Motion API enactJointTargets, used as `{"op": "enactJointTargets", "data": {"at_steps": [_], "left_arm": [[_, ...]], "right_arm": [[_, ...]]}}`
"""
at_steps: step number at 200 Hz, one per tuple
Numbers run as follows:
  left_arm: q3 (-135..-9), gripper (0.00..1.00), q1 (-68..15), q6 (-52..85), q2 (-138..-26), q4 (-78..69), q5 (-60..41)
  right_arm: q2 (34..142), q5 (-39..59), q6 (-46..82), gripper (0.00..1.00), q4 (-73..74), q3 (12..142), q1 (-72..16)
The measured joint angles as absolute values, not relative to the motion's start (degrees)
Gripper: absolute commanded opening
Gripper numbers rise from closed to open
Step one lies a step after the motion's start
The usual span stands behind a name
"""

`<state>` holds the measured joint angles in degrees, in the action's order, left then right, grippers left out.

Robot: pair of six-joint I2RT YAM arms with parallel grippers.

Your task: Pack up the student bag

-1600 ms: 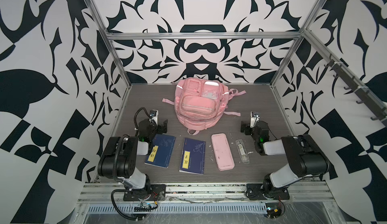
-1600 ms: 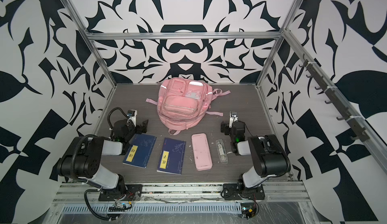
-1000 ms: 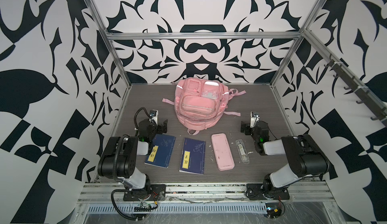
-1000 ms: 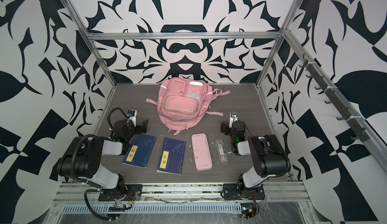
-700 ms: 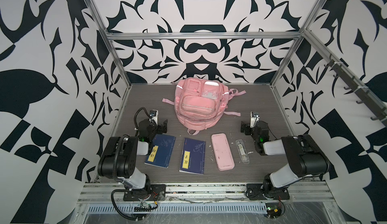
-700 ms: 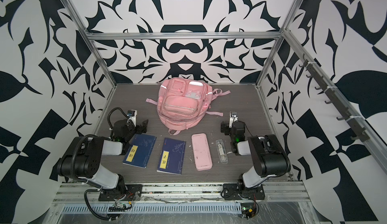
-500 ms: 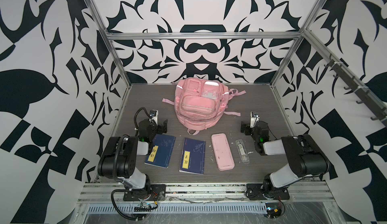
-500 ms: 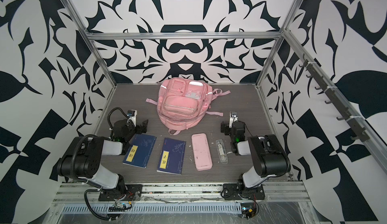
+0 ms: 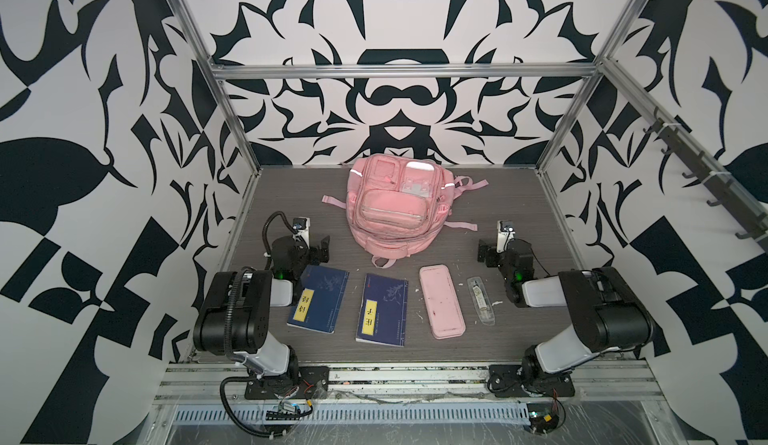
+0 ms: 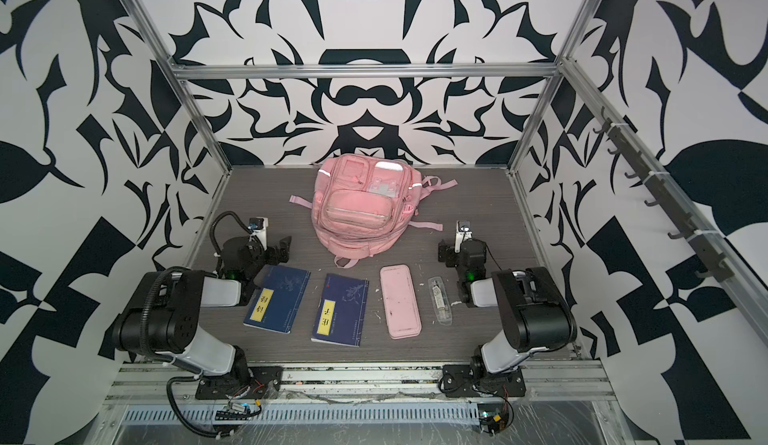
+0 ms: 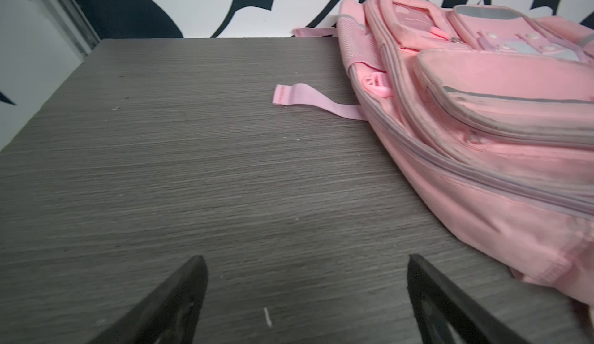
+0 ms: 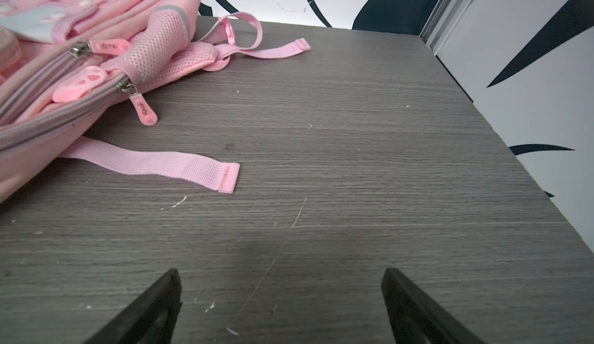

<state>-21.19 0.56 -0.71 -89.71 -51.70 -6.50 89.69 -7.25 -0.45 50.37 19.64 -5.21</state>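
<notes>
Left arm and right arm are bulky black joints with white link shells. A ribbed black cable loops behind the left claw; green lights glow behind it and the right claw, both black-fingered.

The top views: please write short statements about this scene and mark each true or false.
The student bag lies on the table, front pockets up. True.
Two blue books lie outside the bag. True.
The left gripper holds a blue book. False: it is open and empty.
The pink pencil case is inside the bag. False: it lies on the table beside a blue book.
The right gripper is open. True.
</notes>
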Motion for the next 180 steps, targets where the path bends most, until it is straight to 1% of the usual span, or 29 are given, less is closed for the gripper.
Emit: {"op": "enactJointTargets", "data": {"at_steps": [17, 28, 49, 61, 75, 99, 119, 131, 151, 180], "left_arm": [[-21.2, 0.99, 0.8, 0.5, -89.2, -51.2, -4.0], [-20.9, 0.99, 0.3, 1.1, -87.2, -49.8, -1.9], [-20.2, 0.99, -2.3, 1.2, -79.7, -47.2, 4.0], [-20.1, 0.99, -5.0, 1.5, -74.2, -45.6, 8.1], [-20.3, 0.99, -7.1, 3.2, -68.4, -42.9, 10.7], [-24.8, 0.99, -7.8, 8.6, -62.1, -32.8, 14.3], [-32.8, 0.99, -7.8, 15.4, -61.5, -21.9, 15.0], [-37.7, 0.99, -7.8, 19.8, -62.5, -16.0, 15.0], [-45.3, 0.99, -7.8, 25.8, -66.7, -8.4, 12.0], [-48.0, 0.99, -8.3, 34.8, -72.2, -2.9, 4.4]], "right_arm": [[89.5, -8.1, -0.2, 1.0, 49.9, 19.7, -5.2], [88.2, -9.7, -0.2, 1.0, 47.1, 20.3, -5.7], [84.5, -14.5, -0.2, 1.0, 41.0, 23.0, -7.4], [82.9, -18.5, -0.2, 0.99, 37.4, 25.9, -8.9], [82.2, -23.5, 0.7, 1.0, 32.8, 29.8, -10.6], [82.0, -32.8, 6.3, 0.99, 21.7, 38.8, -12.7], [82.3, -36.2, 12.1, 1.0, 10.1, 47.5, -13.2], [82.6, -36.5, 15.1, 1.0, 3.9, 52.5, -13.3], [82.4, -34.6, 17.9, 1.0, -0.6, 56.3, -13.3], [82.4, -25.0, 20.0, 1.0, -5.5, 56.6, -13.3]]}}
